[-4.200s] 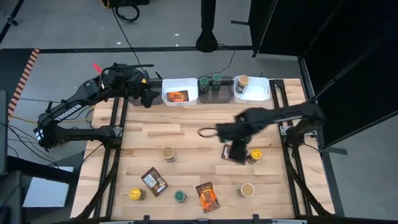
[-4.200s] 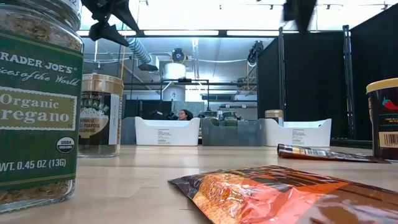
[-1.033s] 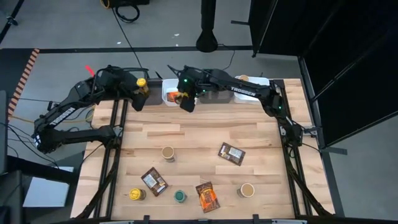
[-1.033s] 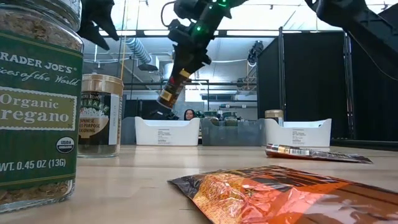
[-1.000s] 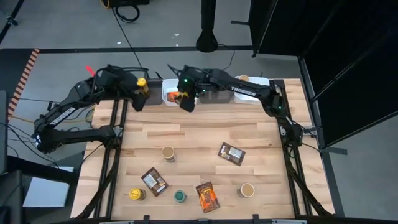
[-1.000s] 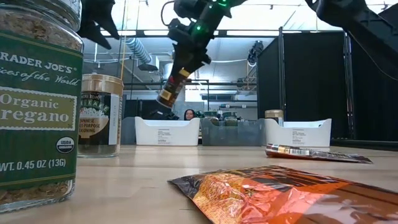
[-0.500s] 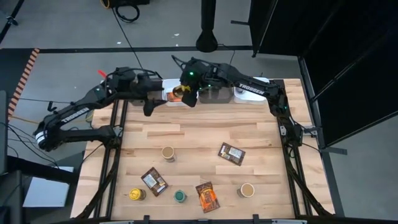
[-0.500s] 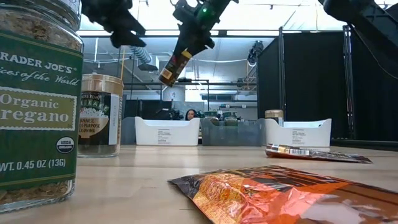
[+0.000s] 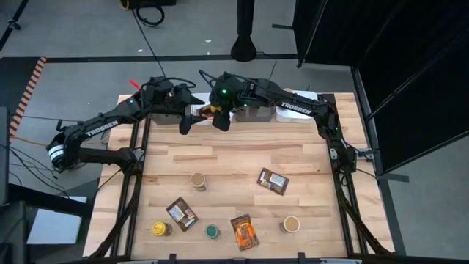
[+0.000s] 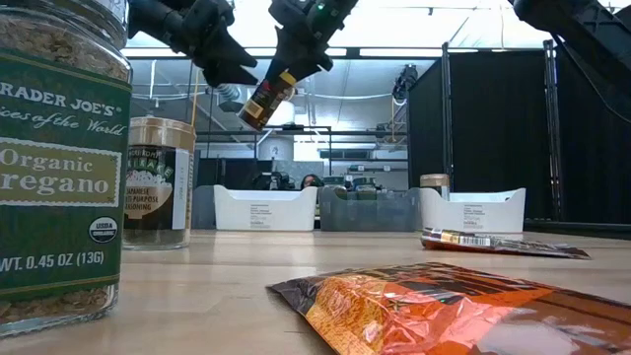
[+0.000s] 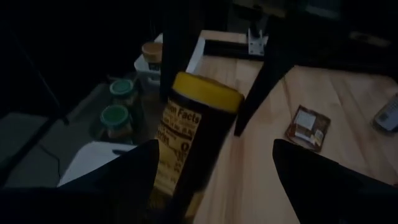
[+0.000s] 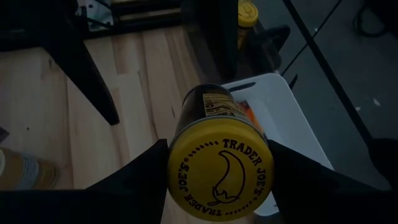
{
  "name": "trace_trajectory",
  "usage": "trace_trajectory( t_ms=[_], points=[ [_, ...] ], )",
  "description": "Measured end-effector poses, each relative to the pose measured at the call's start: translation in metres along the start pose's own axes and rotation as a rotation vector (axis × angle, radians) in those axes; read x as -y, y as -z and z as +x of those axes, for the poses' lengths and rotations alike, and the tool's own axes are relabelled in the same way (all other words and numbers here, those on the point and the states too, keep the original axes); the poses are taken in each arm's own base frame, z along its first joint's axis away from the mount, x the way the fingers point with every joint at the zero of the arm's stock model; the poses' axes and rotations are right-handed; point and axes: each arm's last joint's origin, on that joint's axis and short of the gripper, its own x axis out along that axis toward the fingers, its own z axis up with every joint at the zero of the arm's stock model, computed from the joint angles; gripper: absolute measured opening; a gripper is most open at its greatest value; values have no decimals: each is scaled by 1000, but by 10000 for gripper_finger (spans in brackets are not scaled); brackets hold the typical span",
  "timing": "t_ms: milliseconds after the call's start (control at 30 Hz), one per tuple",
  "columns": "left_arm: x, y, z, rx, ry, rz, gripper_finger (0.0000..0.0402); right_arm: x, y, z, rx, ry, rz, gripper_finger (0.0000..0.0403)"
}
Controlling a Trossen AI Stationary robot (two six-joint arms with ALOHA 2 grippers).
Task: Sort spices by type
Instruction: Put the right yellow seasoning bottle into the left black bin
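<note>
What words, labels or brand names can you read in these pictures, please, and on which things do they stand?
"TRADER JOE'S", "Organic", "regano", "USDA", "WT. 0.45 OZ (13G)": green-labelled jar, low view.
"TRADER JOE'S": yellow lid of the jar held in the right pincer.
"Facts": that jar's label, left wrist view.
"TROSSEN": right arm.
Tan-lidded jar, packets and bin stickers: too small to read.

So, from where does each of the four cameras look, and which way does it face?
High view: above, straight down on the table; both arms show.
Low view: at table height, facing the bins; both arms overhead.
Left wrist view: past the left gripper toward the yellow-lidded jar.
Right wrist view: the right gripper around that jar.
All four share the jar.
</note>
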Motion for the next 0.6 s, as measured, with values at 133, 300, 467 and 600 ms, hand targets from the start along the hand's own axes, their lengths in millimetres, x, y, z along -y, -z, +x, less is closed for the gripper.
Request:
trace_trajectory(
  t_ms=[133, 300, 467, 600],
  points=[
    [0, 0, 2, 3, 18, 39, 321, 0, -2, 0, 24, -1, 1, 239],
    [-3, 3, 10, -13, 26, 39, 321, -2, -3, 0, 29, -19, -7, 239],
    [-5, 4, 18, -16, 26, 40, 322, -6, -4, 0, 39, -33, -13, 239],
    [-4, 0, 24, 24, 31, 63, 322, -7, -4, 0, 44, -36, -16, 239]
  ],
)
